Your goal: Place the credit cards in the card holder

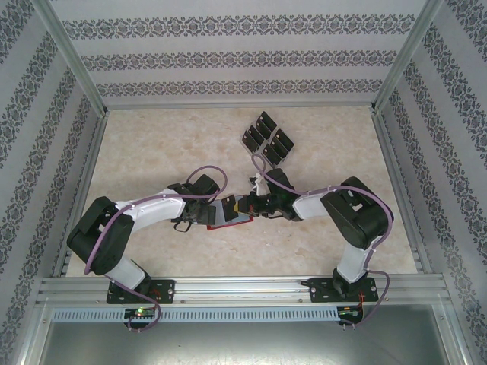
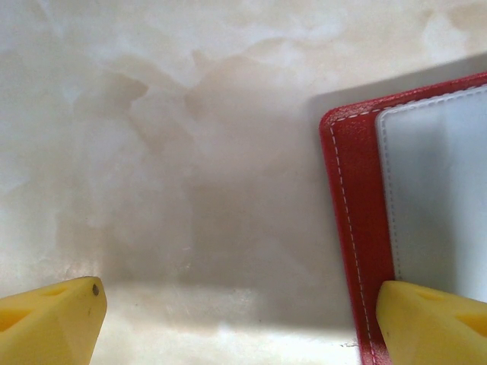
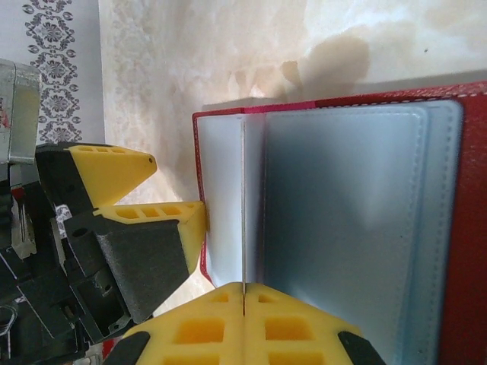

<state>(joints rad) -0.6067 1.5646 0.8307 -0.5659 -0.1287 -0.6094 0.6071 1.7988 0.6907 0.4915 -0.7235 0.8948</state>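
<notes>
The card holder [image 3: 466, 228], a small red stitched leather-like wallet with smooth grey pockets, lies open on the cream marbled tabletop [image 1: 152, 152], 6 o'clock of centre, with thin black rectangular credit cards [image 1: 266, 138] at its 1 o'clock. The right gripper [image 3: 243, 293] is clenched on a thin black credit card over the holder; the left gripper [image 2: 243, 328] is spread wide, one yellow finger [image 2: 430, 323] against the red rim. Best pin that rim and slide the stiff-looking card gently into a pocket.
</notes>
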